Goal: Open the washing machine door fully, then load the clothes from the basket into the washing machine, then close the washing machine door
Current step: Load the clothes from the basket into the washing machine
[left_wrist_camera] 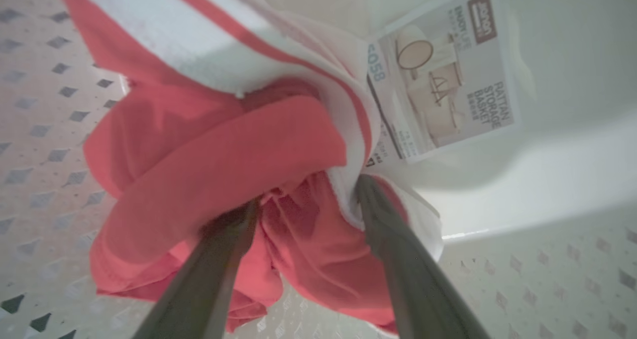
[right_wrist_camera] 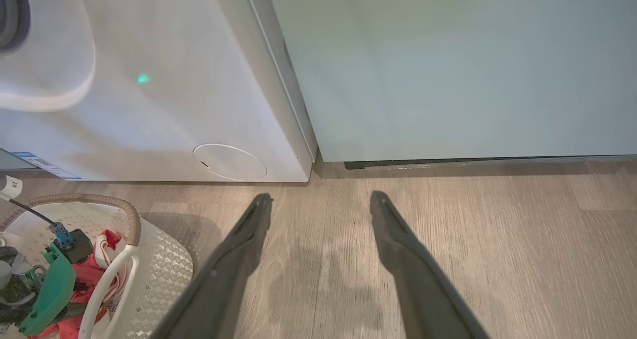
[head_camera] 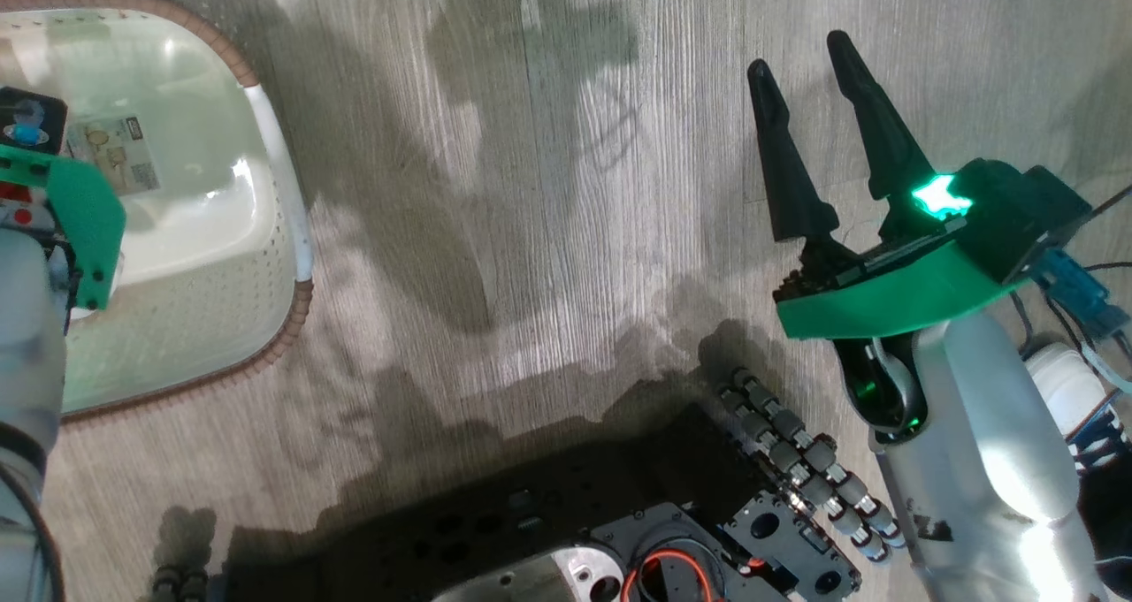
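At the left of the head view the basket [head_camera: 296,231] sits on the floor [head_camera: 548,231], its far side cut off, and the left arm's fingers are outside the picture. From the wrist, the left gripper [left_wrist_camera: 308,194] stands spread astride the clothes [left_wrist_camera: 209,165] inside the basket, its tips lost among blurred red folds. The right gripper [head_camera: 799,54] hangs spread and empty over the floor, facing the washing machine [right_wrist_camera: 149,105], whose porthole is cropped.
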